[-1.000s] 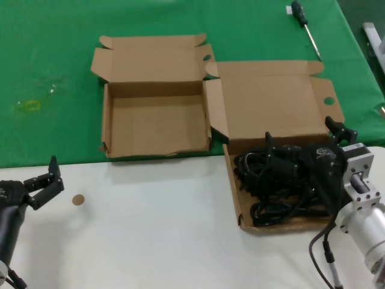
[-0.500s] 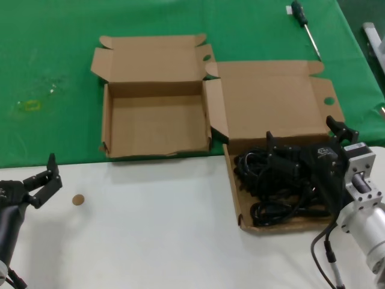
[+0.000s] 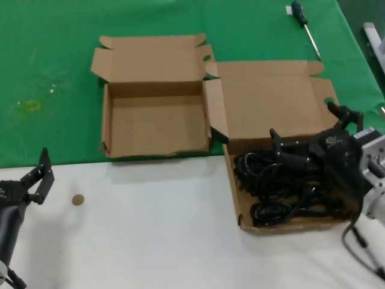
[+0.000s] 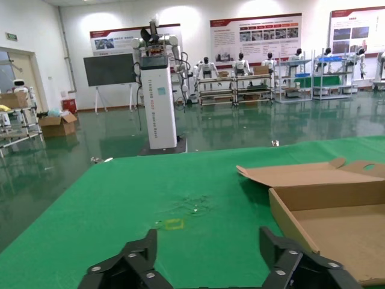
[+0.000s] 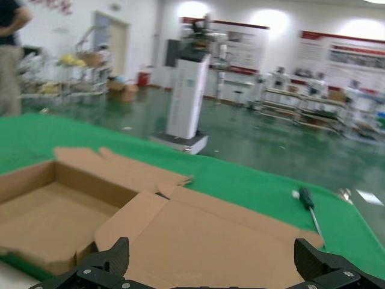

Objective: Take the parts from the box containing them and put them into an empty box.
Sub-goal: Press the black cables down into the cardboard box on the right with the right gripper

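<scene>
The black power cords (image 3: 283, 186) lie tangled in the larger cardboard box (image 3: 235, 205), whose tall lid panel (image 3: 271, 102) stands open behind them. My right gripper (image 3: 305, 123) is open and empty, over the far right part of that box, just above the cords. In the right wrist view the open gripper (image 5: 210, 259) faces the lid panel (image 5: 210, 232). The smaller empty box (image 3: 106, 129) sits to the left, touching the larger one, and shows in the left wrist view (image 4: 283, 211) too. My left gripper (image 3: 42, 171) is partly open and empty at the near left over the white table.
A screwdriver (image 3: 304, 21) lies on the green cloth at the far right. A small brown disc (image 3: 77, 199) lies on the white table near my left gripper. A yellow mark (image 3: 29, 106) is on the cloth at left. The larger box straddles the cloth's front edge.
My right gripper has shifted to the right over the cord box, still open. My left gripper has closed partway. The cords and boxes have not moved.
</scene>
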